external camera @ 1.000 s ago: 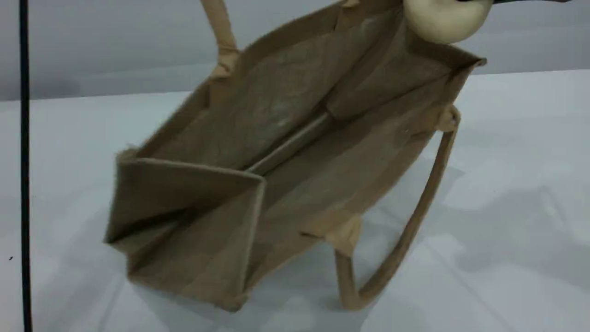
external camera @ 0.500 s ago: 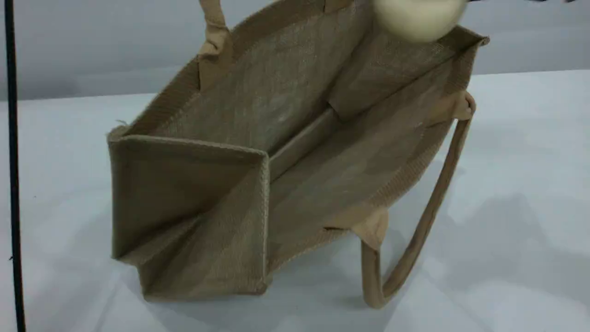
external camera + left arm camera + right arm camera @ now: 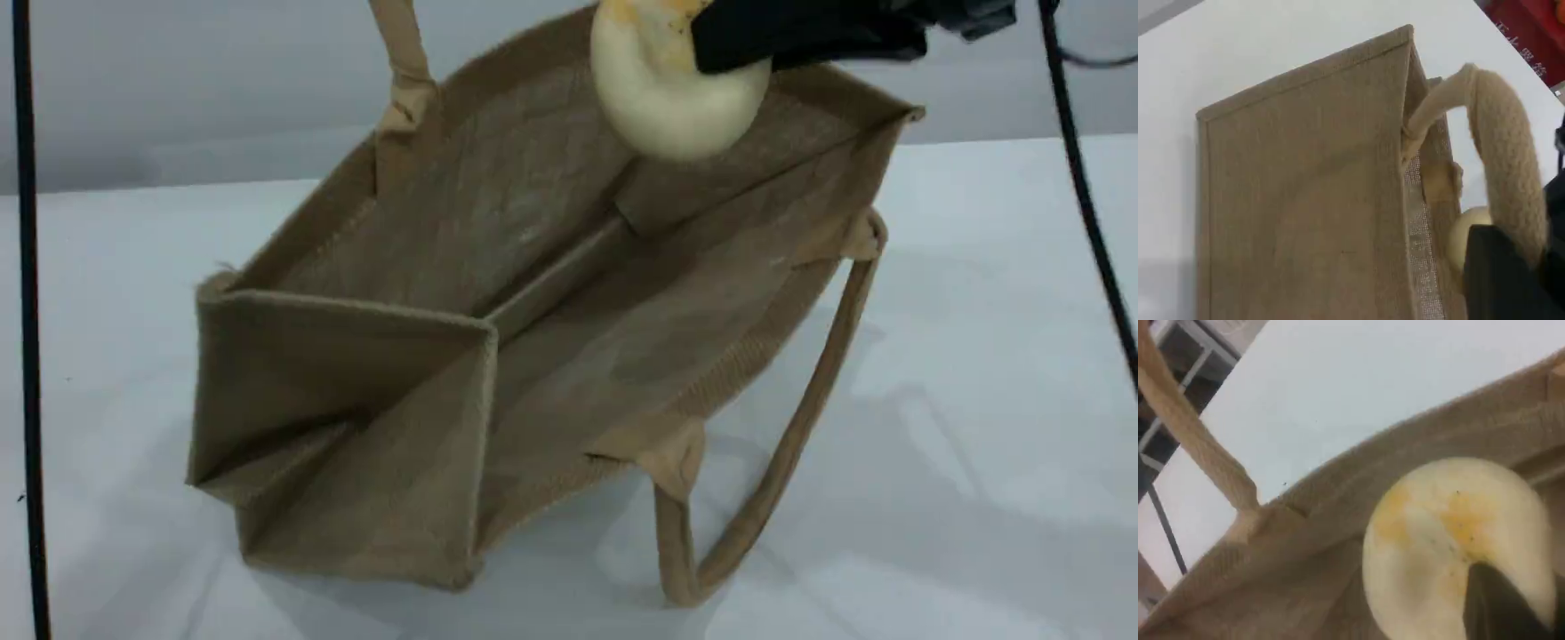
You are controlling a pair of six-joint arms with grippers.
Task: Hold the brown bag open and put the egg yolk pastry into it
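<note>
The right gripper has its jaws pinching the small round cream-white egg yolk pastry, browned yellow patch on top, right above the open mouth of the large tan woven jute bag. The left gripper has its jaws pressed together on the beige rope handle, the bag hanging below them over the white worktop.
</note>
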